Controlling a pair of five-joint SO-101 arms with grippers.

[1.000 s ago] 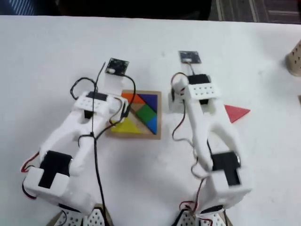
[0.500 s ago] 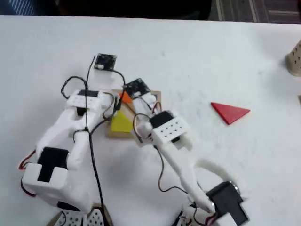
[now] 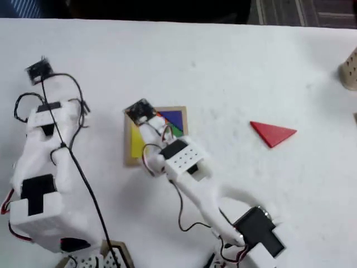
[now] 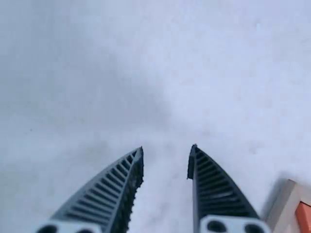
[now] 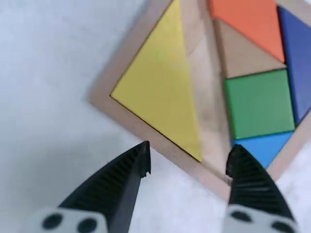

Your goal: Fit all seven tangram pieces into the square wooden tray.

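Observation:
The square wooden tray (image 3: 127,158) lies mid-table, holding a yellow triangle (image 3: 136,143), a blue piece (image 3: 173,118) and a green piece (image 3: 178,130). A red triangle (image 3: 272,133) lies alone on the table well to the tray's right. My right gripper (image 5: 189,150) hangs open over the tray's rim (image 5: 125,58), by the yellow triangle (image 5: 160,82). Orange (image 5: 248,22), green (image 5: 257,102) and blue (image 5: 296,58) pieces sit inside, with a bare wooden strip (image 5: 206,107) beside the yellow one. My left gripper (image 4: 165,149) is open over bare table, with a tray corner (image 4: 286,204) close by.
The left arm (image 3: 47,120) stands at the table's left, apart from the tray. The right arm (image 3: 184,162) slants across from the front right and covers part of the tray. A perforated wooden object (image 3: 350,70) sits at the right edge.
The left arm drew back from the tray to the far left. The right arm swung left from beside the red triangle to over the tray, uncovering that triangle.

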